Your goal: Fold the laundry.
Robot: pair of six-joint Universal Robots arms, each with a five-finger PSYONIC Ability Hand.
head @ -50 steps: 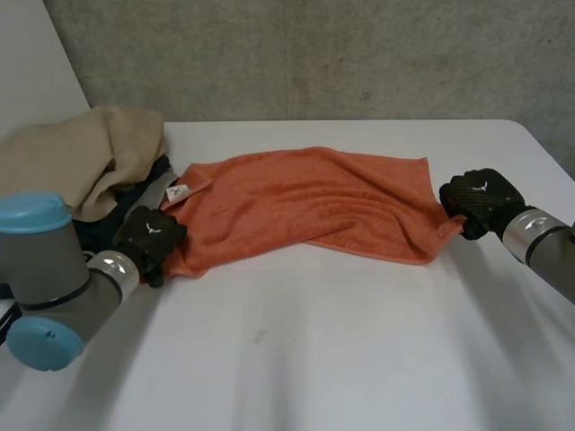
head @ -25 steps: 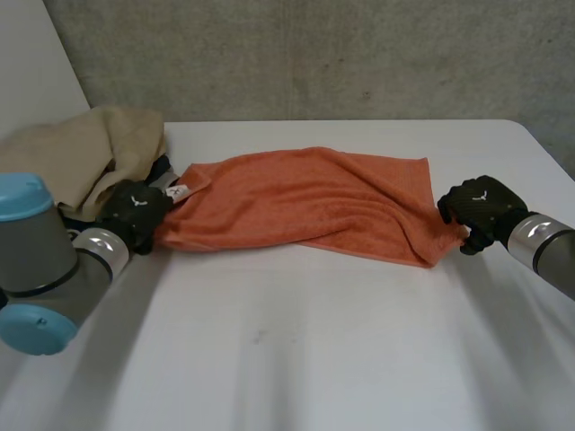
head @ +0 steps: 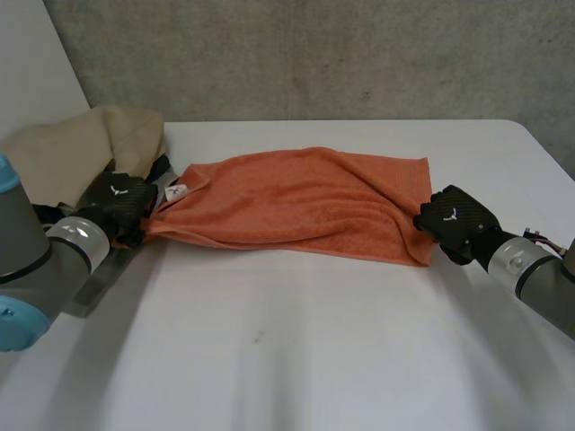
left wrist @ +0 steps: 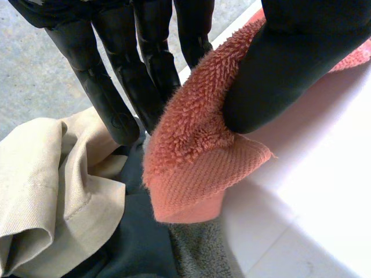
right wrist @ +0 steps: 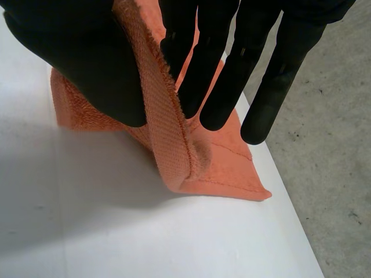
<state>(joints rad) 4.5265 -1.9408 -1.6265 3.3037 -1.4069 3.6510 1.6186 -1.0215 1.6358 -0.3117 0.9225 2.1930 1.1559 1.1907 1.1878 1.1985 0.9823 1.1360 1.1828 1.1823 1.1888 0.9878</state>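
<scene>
One orange towel (head: 305, 202) lies drawn out long across the table (head: 314, 350) between my two hands, rumpled, its middle resting on the tabletop. My left hand (head: 117, 202) has one end of it: in the left wrist view the terry bunches up between my thumb (left wrist: 290, 63) and my fingers (left wrist: 148, 75), pinched tight, and the woven hem pokes out just past my fingertips. A small white label (head: 176, 192) sits on the towel just beside that hand. My right hand (head: 452, 220) has the opposite end. In the right wrist view the hem runs up between thumb and fingers, clamped there, while the loose corner below my fingertips lies flat on the table. Neither hand is wide; both are closed on the towel.

Past my left fingertips lies more laundry: a beige cloth (left wrist: 52, 185), touching a dark cloth (left wrist: 139, 243) under the pinched corner, and a bit of grey cloth (left wrist: 200, 252) beside that. In the head view the beige cloth rises just behind my left hand. Beyond my right fingertips the table's edge drops away to a grey floor (right wrist: 330, 174), and the concrete floor shows well beyond both hands.
</scene>
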